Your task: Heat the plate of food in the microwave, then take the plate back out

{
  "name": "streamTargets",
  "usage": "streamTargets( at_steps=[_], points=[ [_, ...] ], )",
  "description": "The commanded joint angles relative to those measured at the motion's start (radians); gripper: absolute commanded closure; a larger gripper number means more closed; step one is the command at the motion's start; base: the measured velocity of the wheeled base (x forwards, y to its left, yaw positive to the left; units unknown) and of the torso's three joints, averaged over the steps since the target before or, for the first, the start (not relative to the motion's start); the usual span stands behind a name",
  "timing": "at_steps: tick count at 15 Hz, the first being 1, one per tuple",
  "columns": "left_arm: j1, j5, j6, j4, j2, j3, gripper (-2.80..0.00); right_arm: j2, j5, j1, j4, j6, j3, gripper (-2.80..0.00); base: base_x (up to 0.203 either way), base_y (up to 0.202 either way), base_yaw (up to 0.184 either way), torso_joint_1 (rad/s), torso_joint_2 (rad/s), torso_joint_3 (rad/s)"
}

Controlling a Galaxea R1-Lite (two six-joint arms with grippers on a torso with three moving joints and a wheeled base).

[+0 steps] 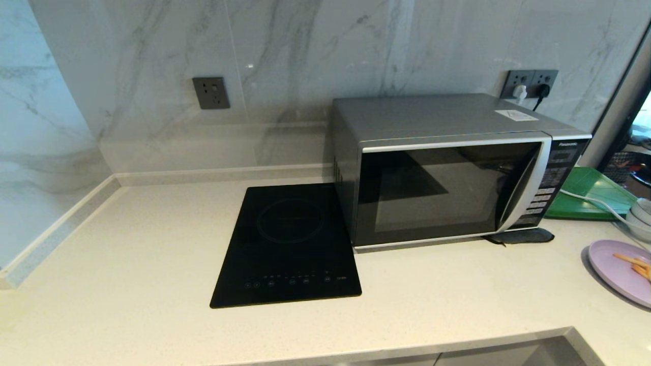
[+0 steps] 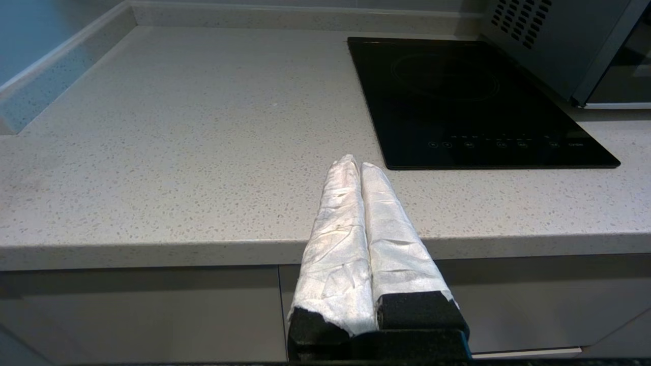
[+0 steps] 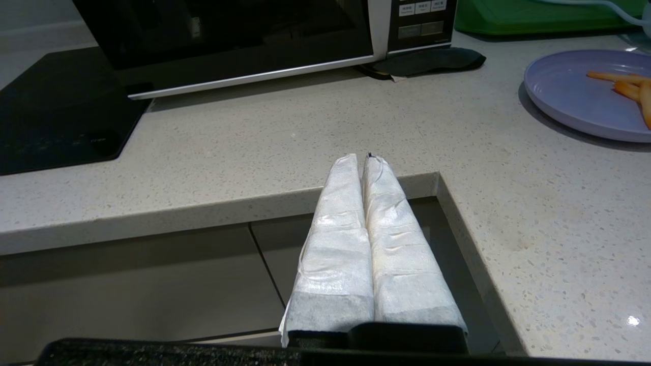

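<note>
So the plate of food (image 1: pixel 618 267) is sitting on the counter (image 1: pixel 152 264) way over on the right, partly cut off at the edge of the head view, with a few orange sticks lying on its far side. It's well apart from the microwave (image 1: pixel 447 168), which stands against the marble wall with its dark door closed and the curved handle next to the button panel. A dark flat pad (image 1: pixel 521 236) pokes out from under the microwave's front right corner. Behind the plate there's a green tray (image 1: pixel 592 193) with a white cable (image 1: pixel 592 203) running across it, and a stack of pale bowls (image 1: pixel 642 213) just beside the plate. To the left of the microwave, almost touching it, is the black hob (image 1: pixel 287 246). Neither arm shows in the head view. The right gripper (image 3: pixel 362 158) hangs in front of the counter edge, white-wrapped fingers pressed together, holding nothing. The left gripper (image 2: pixel 355 163) is the same deal, fingers pinched together and empty, near the hob's front corner.
</note>
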Motion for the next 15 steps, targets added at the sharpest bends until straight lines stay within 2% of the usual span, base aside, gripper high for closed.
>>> streamTargets(
  at_steps=[1,15],
  points=[
    [0.0,0.0,-0.001,0.0,0.001,0.0,0.0,0.001,0.0,0.0,0.0,0.0,0.002,0.0,0.0,0.0,0.0,0.0,0.0,0.0],
    [0.0,0.0,-0.001,0.0,0.001,0.0,0.0,0.001,-0.003,0.0,0.0,0.002,0.002,0.0,0.0,0.0,0.0,0.0,0.0,0.0]
  ],
)
